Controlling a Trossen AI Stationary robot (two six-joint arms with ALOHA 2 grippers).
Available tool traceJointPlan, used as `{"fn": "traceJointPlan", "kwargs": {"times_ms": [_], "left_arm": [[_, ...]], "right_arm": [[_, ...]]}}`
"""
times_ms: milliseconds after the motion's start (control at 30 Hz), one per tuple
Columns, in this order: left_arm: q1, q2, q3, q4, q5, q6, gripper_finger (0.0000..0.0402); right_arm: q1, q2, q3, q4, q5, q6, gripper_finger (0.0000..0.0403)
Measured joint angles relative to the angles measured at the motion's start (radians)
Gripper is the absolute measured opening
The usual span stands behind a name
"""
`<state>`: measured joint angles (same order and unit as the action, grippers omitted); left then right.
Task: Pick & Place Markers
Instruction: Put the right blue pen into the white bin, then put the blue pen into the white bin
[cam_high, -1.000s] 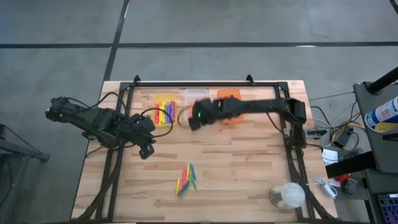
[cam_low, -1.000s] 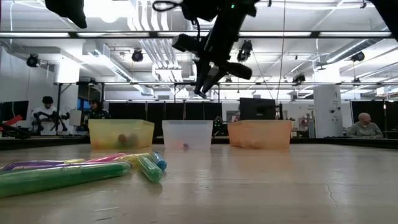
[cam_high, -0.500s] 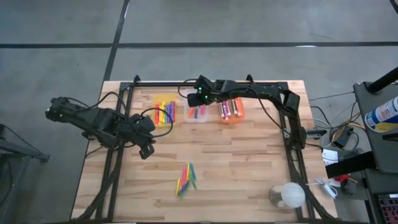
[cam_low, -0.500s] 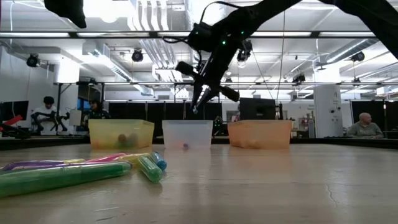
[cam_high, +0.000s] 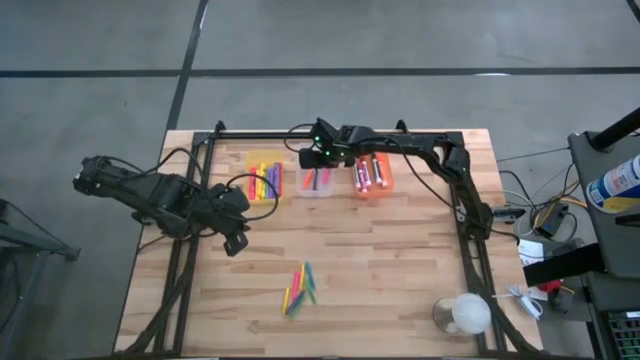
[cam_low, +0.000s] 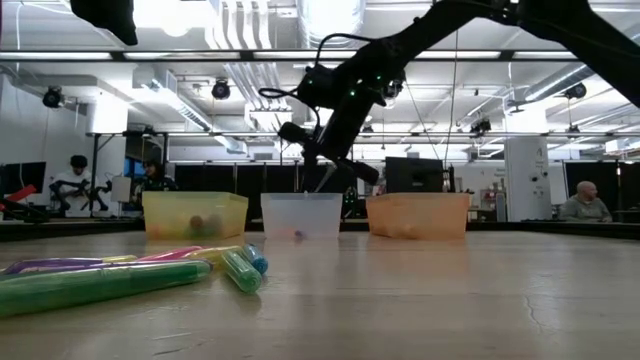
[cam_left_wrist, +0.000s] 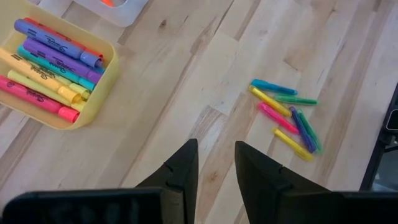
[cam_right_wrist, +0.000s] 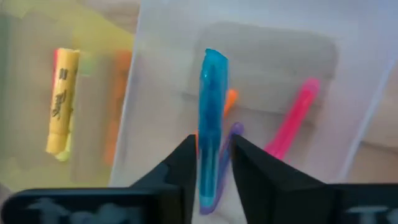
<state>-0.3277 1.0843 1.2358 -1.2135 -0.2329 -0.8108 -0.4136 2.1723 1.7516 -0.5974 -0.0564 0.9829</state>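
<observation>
Right gripper (cam_right_wrist: 208, 177) over the clear bin (cam_high: 318, 181), fingers opening over a blue marker (cam_right_wrist: 211, 118); left gripper (cam_left_wrist: 214, 165) released beside the yellow bin (cam_high: 264, 176)

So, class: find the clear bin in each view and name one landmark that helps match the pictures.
High view: clear bin, middle of the bin row, below the right tool.
Low view: centre bin.
Left wrist view: a corner only.
Right wrist view: fills the frame.
Shared landmark: yellow bin beside it.
</observation>
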Motion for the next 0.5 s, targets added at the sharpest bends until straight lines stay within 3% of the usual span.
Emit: {"fn": "traceJointPlan", "kwargs": {"times_ms": [233, 500], "left_arm": [[-0.001, 0.000, 0.000, 0.000, 0.000, 0.000, 0.0099], [-0.001, 0.000, 0.000, 0.001, 0.000, 0.005, 0.0099]], "right_arm": [[0.010, -0.015, 0.059, -0.034, -0.034, -0.057, 0.0149], [0.094, -0.019, 0.264, -0.253, -0.042, -0.152, 0.0150]]}}
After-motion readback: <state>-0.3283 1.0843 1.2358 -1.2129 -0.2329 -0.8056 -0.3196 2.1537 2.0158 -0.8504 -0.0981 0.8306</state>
